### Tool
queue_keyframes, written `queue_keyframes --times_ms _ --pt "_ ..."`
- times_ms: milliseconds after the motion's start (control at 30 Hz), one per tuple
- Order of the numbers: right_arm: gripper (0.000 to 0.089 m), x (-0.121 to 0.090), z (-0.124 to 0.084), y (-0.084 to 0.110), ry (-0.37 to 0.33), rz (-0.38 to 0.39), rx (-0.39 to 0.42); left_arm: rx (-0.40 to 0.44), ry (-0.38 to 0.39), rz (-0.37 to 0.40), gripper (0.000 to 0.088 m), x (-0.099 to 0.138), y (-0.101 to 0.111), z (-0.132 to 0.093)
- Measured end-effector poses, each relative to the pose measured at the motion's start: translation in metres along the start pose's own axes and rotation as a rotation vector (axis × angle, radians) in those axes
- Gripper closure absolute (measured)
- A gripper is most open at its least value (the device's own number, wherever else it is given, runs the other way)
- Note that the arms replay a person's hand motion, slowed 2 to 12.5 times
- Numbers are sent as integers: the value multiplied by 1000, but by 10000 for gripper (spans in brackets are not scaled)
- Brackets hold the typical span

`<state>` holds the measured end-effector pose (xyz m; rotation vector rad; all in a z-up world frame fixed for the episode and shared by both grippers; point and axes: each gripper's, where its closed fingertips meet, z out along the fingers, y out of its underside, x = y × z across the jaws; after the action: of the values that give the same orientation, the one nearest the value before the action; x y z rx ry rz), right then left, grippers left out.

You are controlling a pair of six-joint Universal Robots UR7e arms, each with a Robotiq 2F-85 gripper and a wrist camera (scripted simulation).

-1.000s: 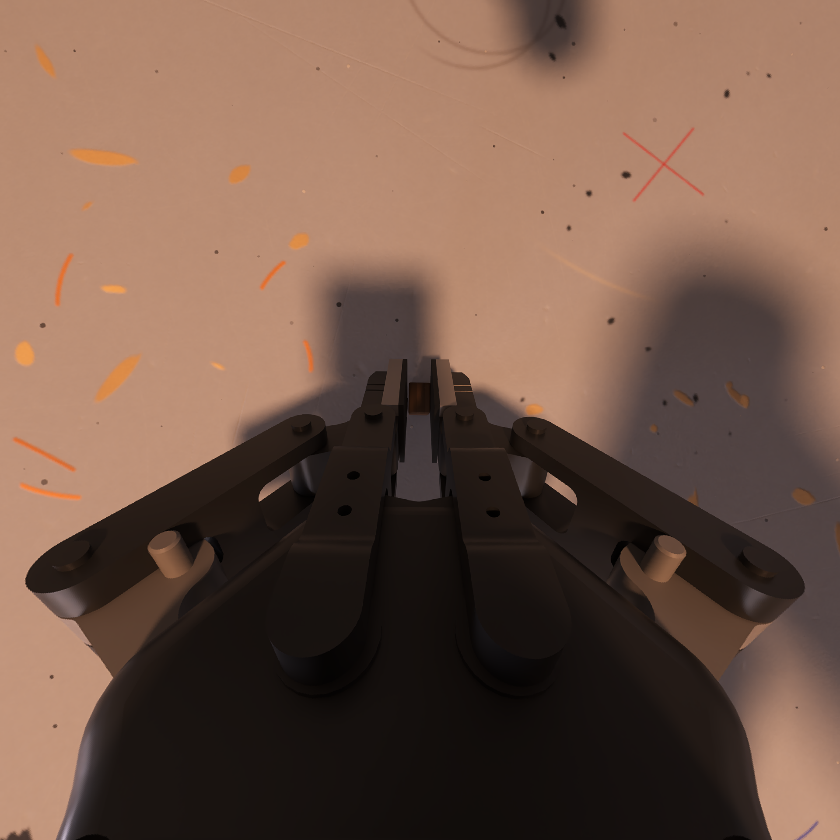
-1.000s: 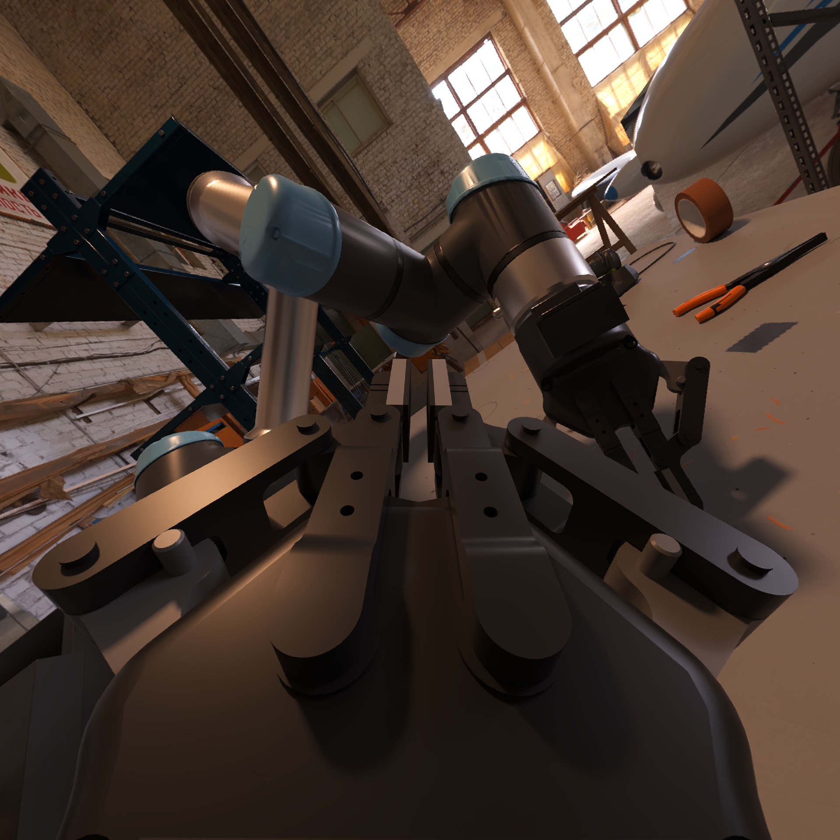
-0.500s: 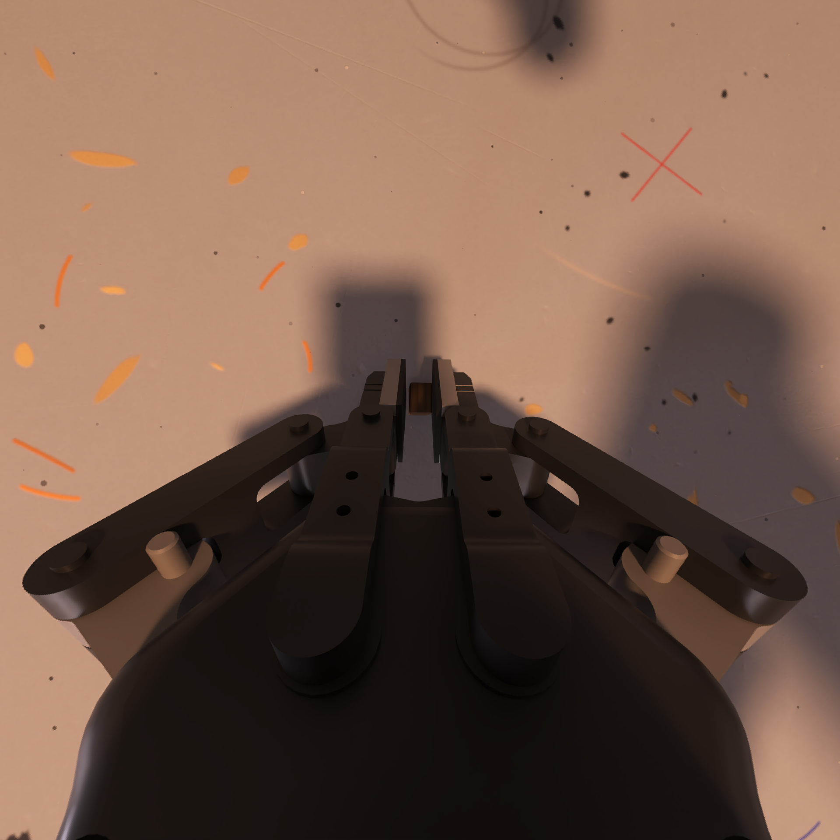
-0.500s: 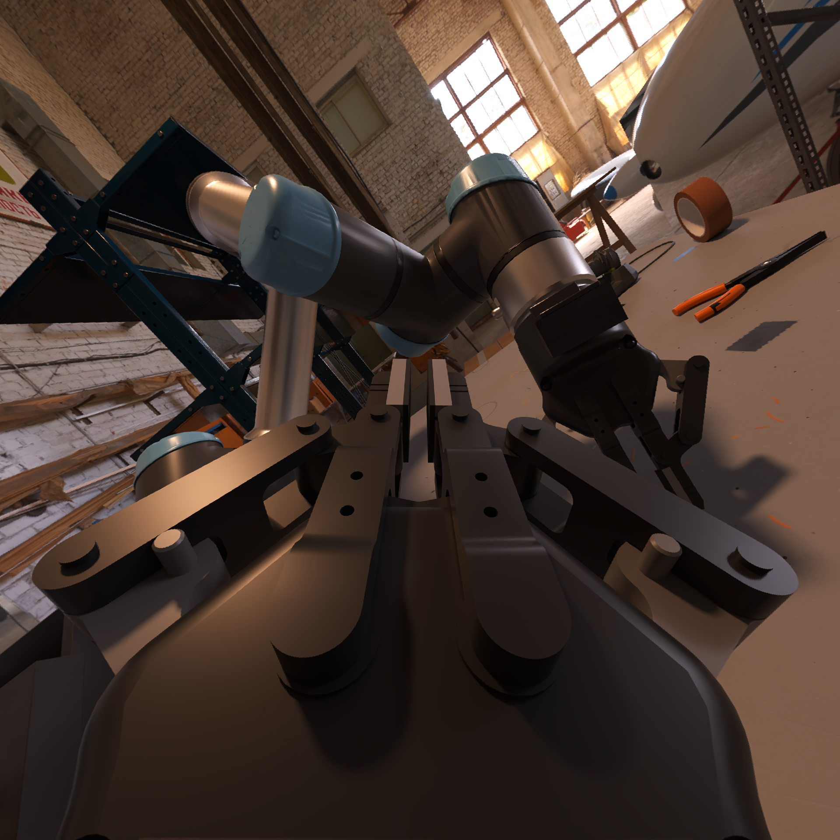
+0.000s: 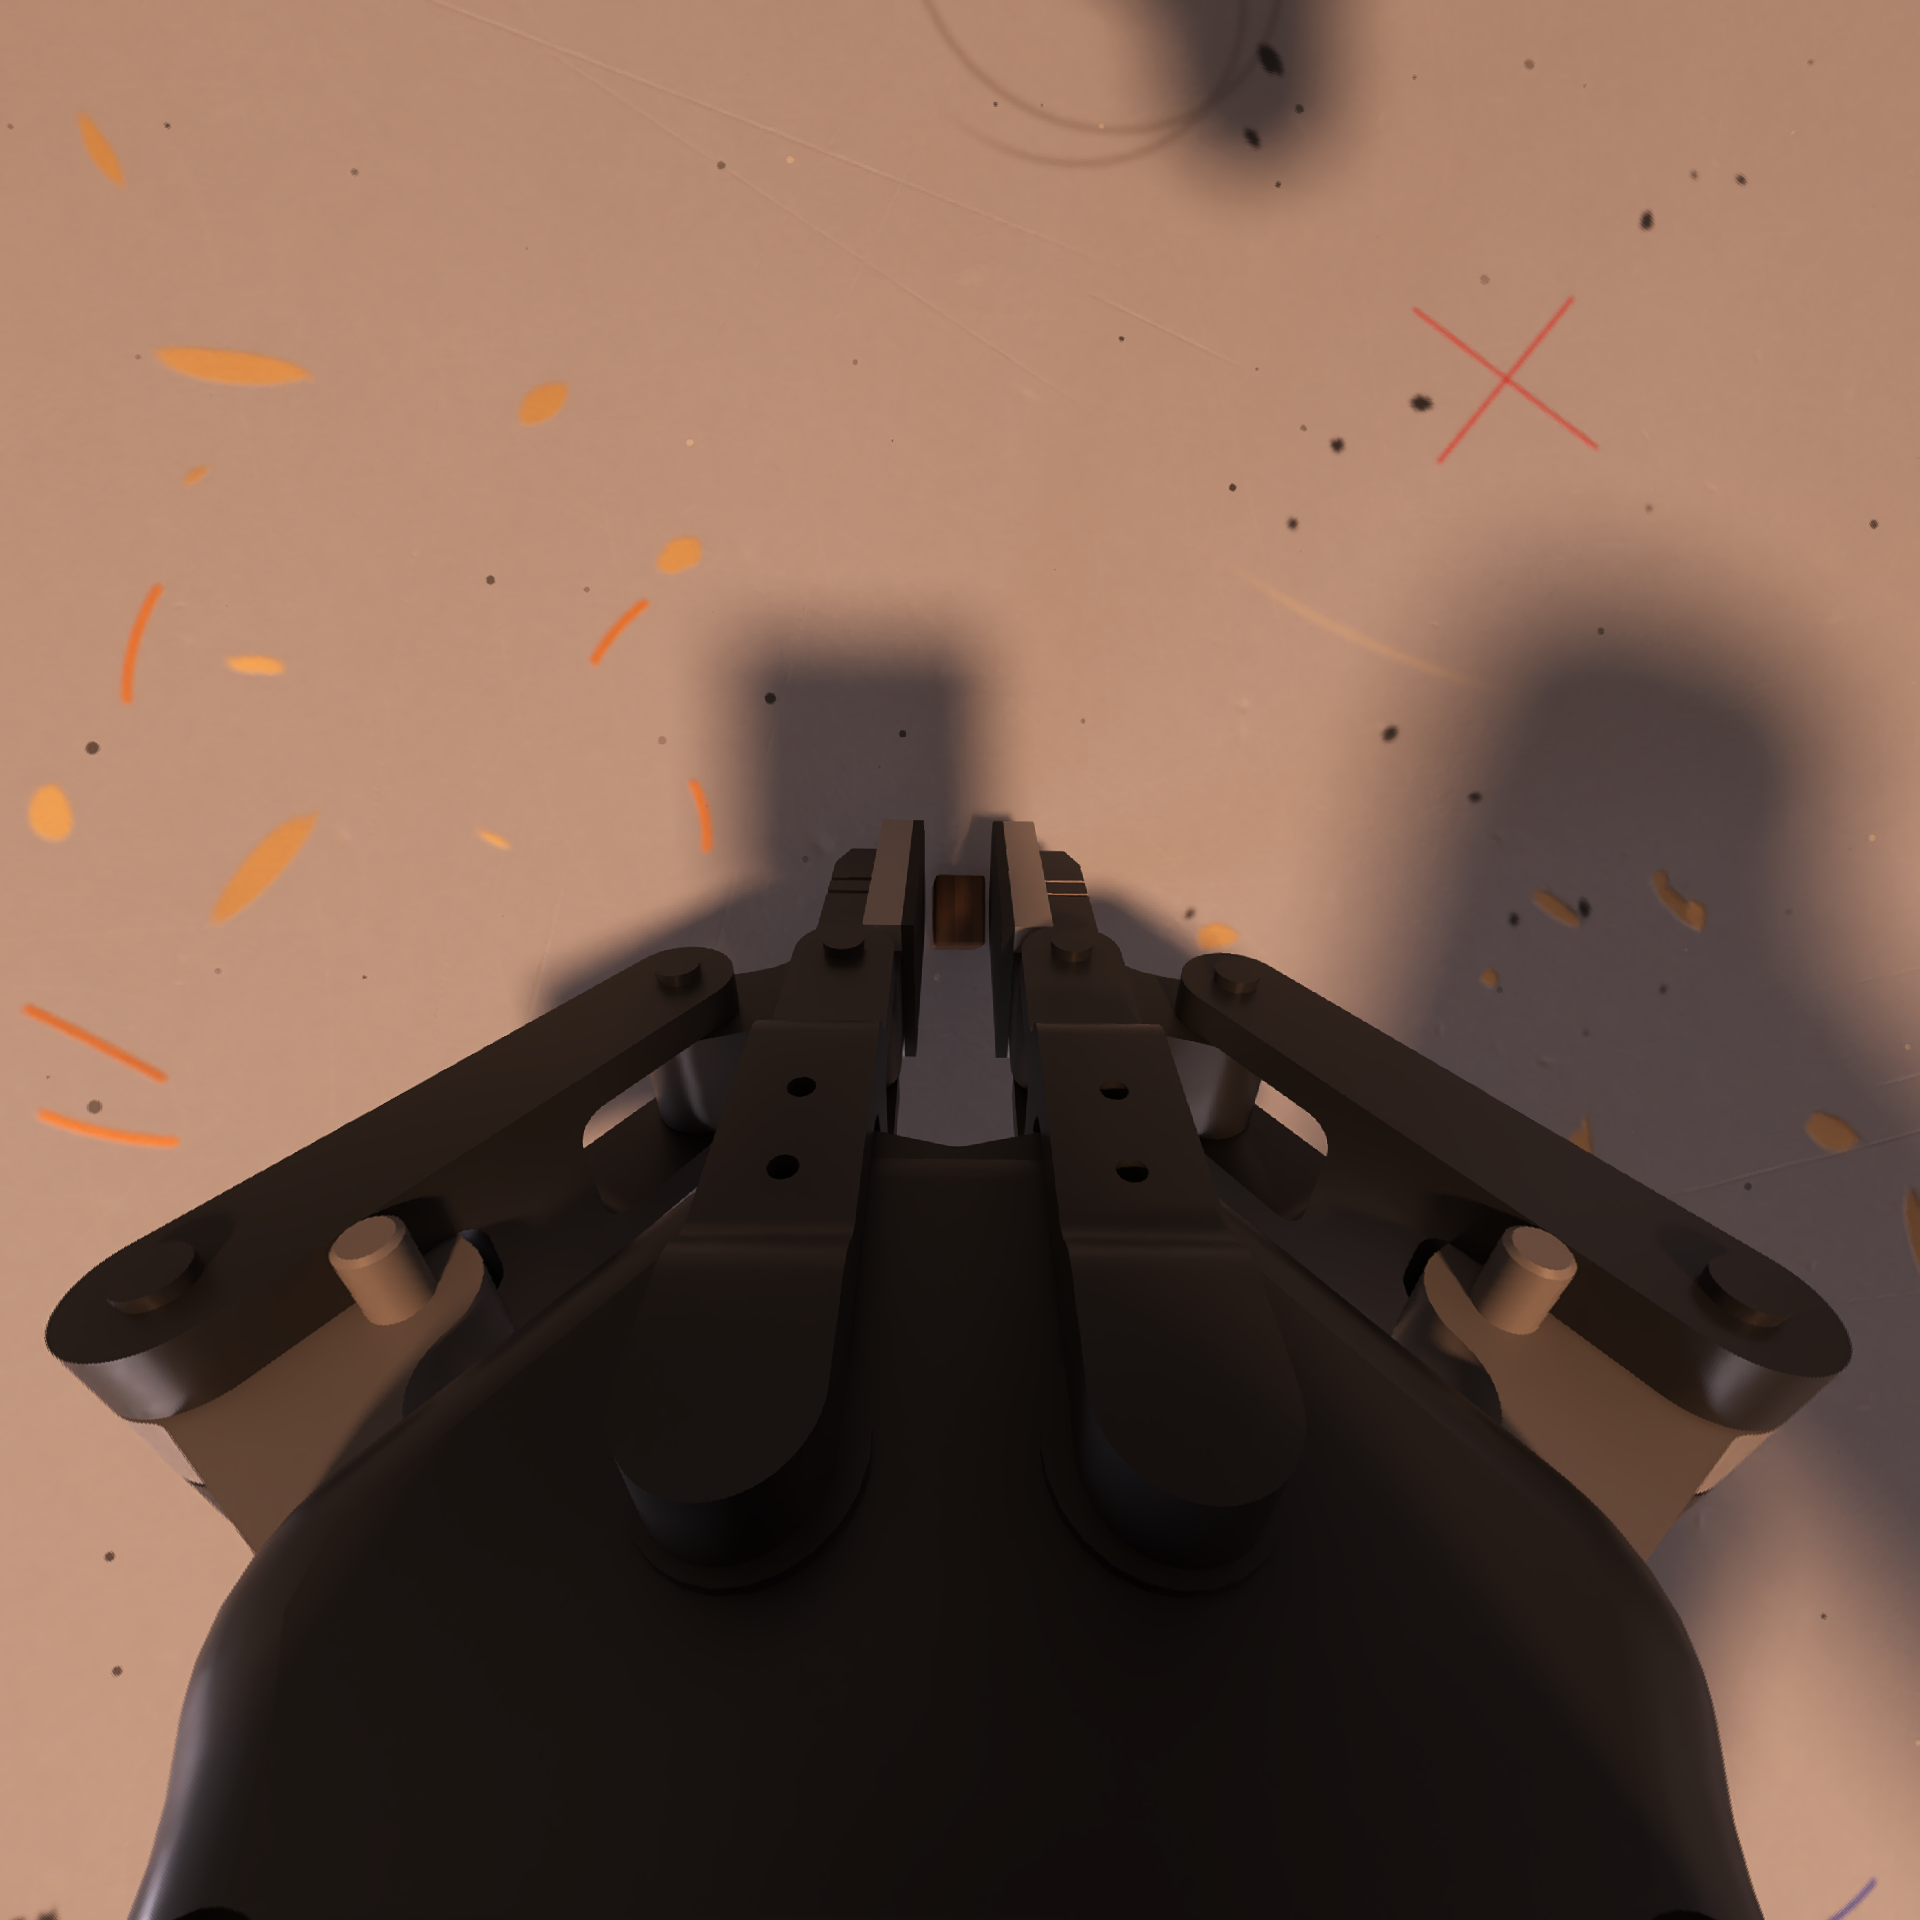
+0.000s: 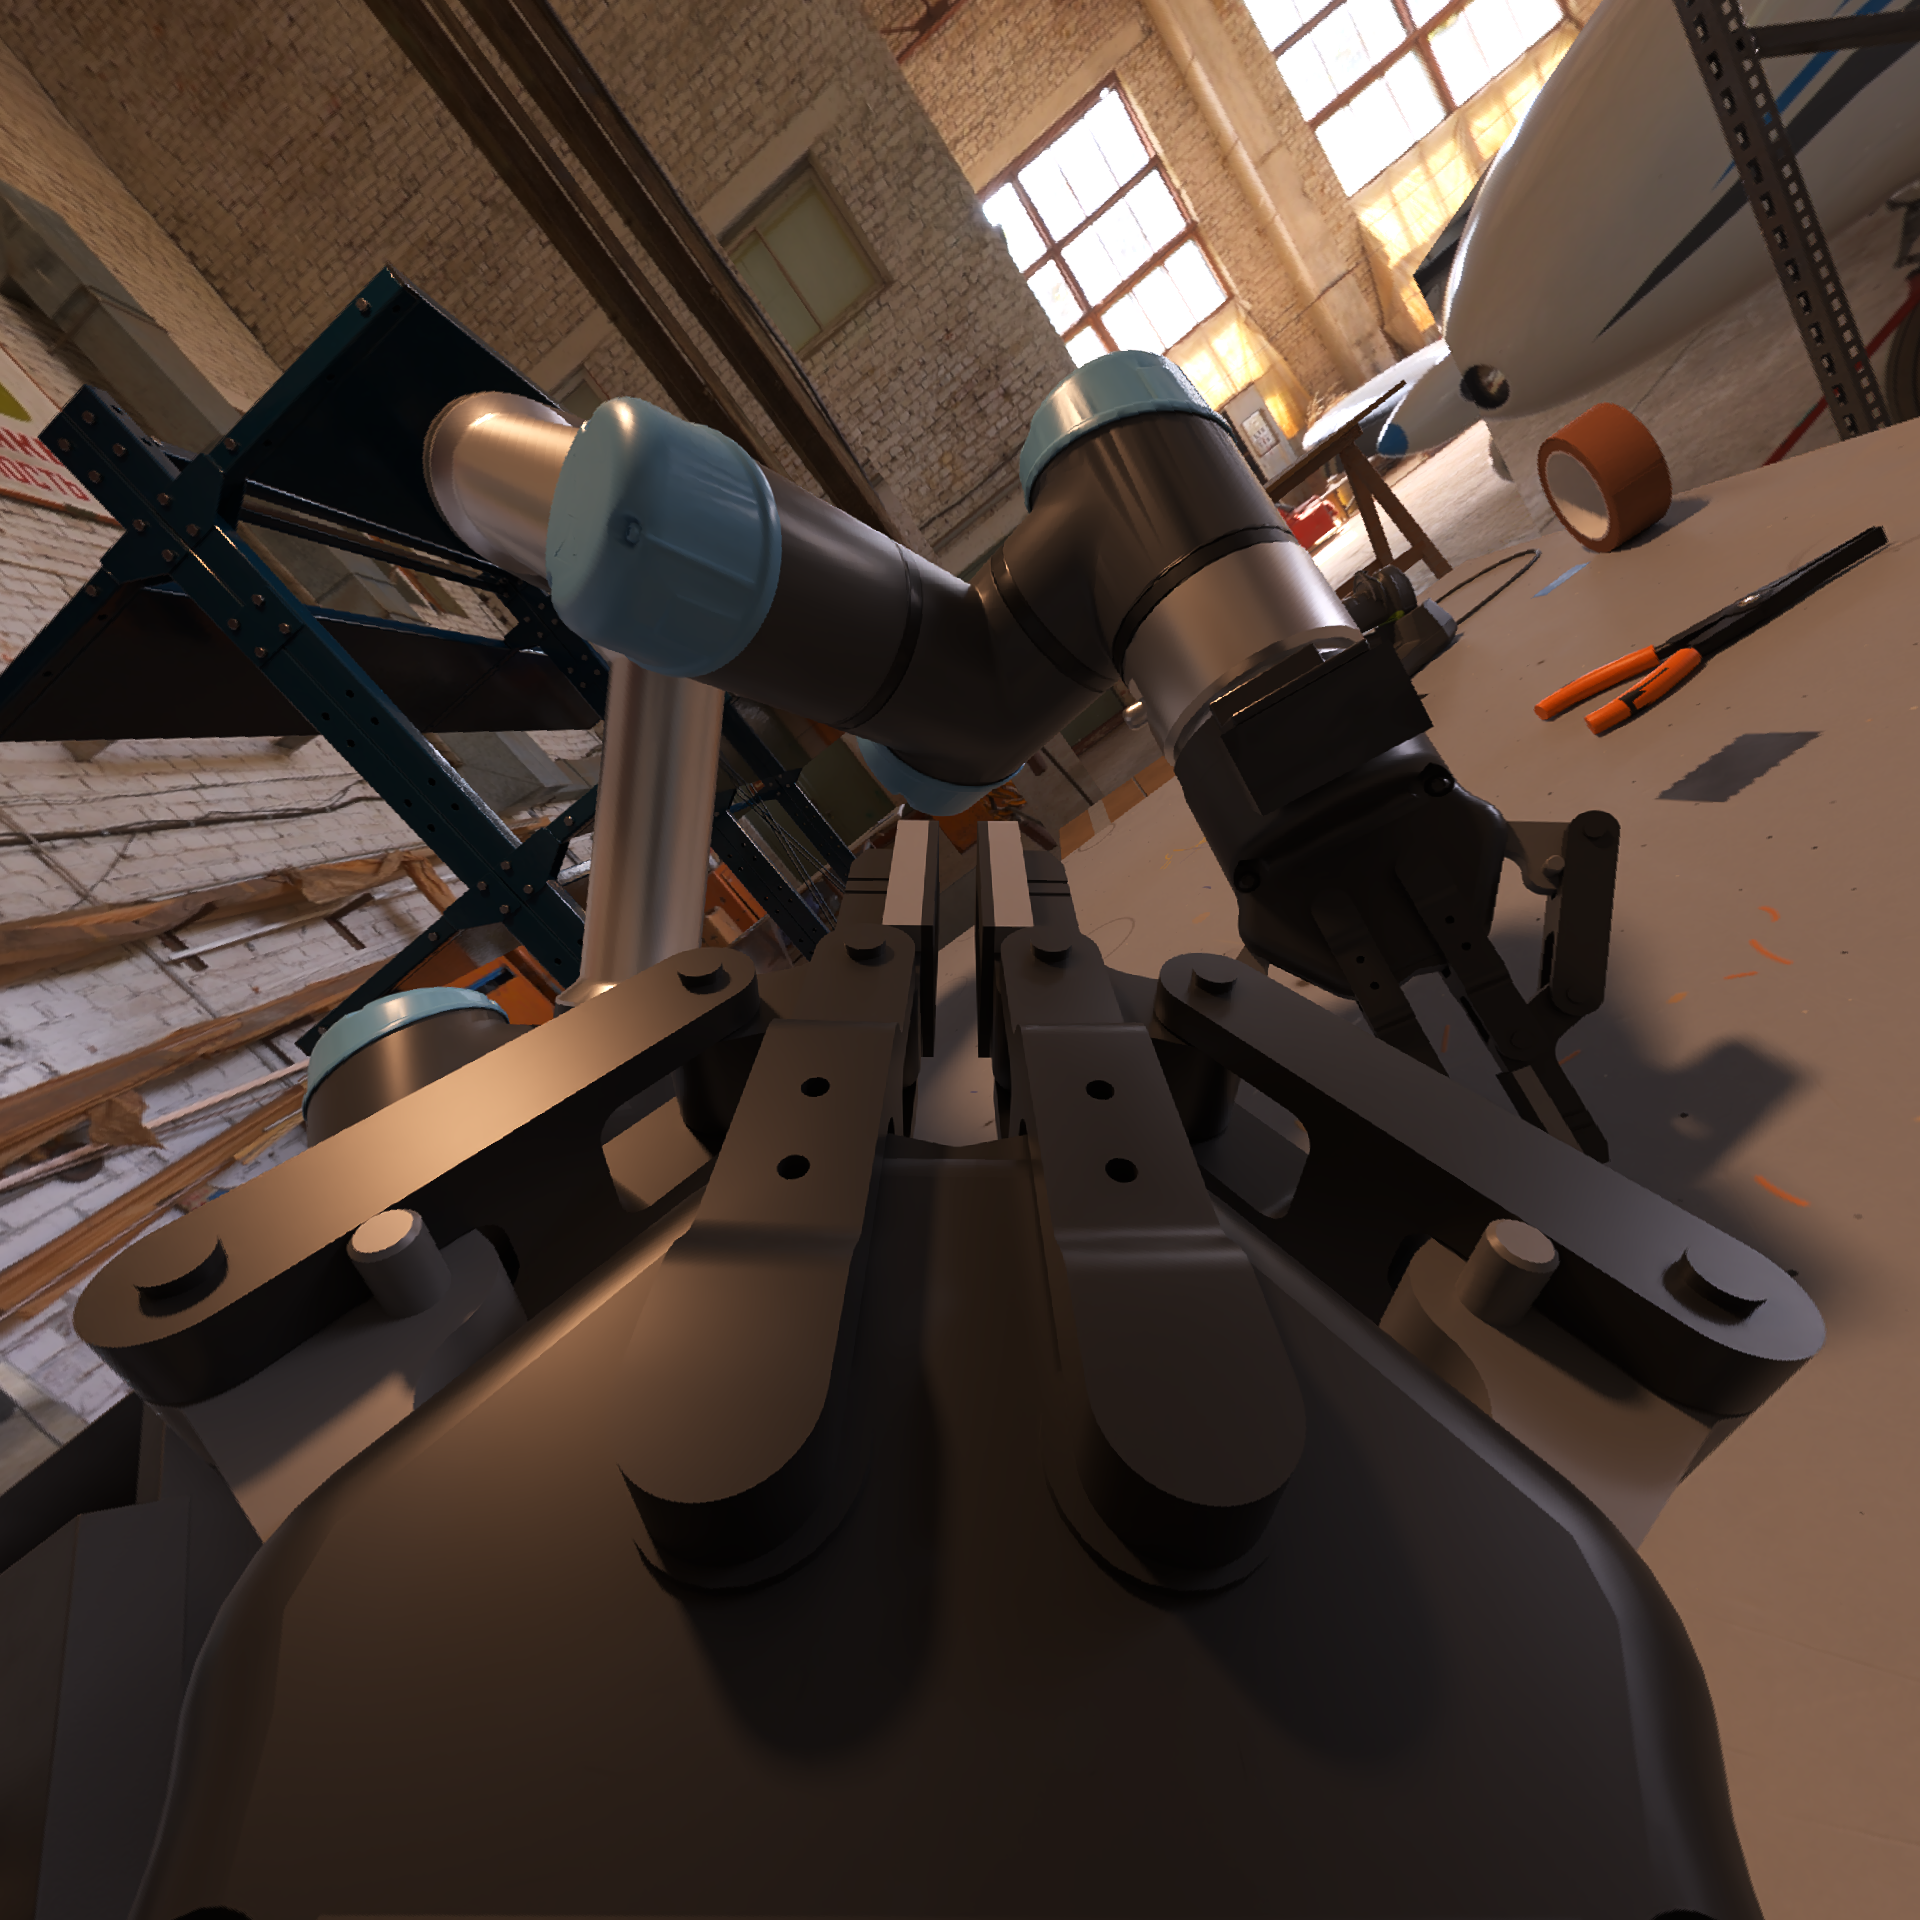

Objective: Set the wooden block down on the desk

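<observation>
In the left wrist view my left gripper points straight down at the tan desk, close above it. The small wooden block sits between its pads, with a thin gap showing on each side. The jaws stand slightly apart and do not press on the block. My right gripper is held low over the desk, jaws nearly together with nothing between them. It looks across at the left arm, whose gripper reaches down to the desk; the block is hidden there.
A red cross is marked on the desk to the far right of the left gripper. An orange tape roll, orange-handled pliers and a dark patch lie beyond the left arm. Orange flecks are scattered around.
The left gripper's jaws have widened a little, so thin gaps now show beside the block. Neither arm has otherwise moved.
</observation>
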<state>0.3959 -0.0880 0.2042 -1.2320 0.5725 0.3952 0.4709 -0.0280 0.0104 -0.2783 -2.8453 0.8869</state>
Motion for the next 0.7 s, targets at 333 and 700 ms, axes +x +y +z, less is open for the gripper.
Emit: queue_keyframes --times_ms 333,700 --pt "830 0 0 0 2 0 0 1 0 1 764 0 0 0" --pt "830 1 0 0 3 0 0 1 4 1 753 0 1 -1"
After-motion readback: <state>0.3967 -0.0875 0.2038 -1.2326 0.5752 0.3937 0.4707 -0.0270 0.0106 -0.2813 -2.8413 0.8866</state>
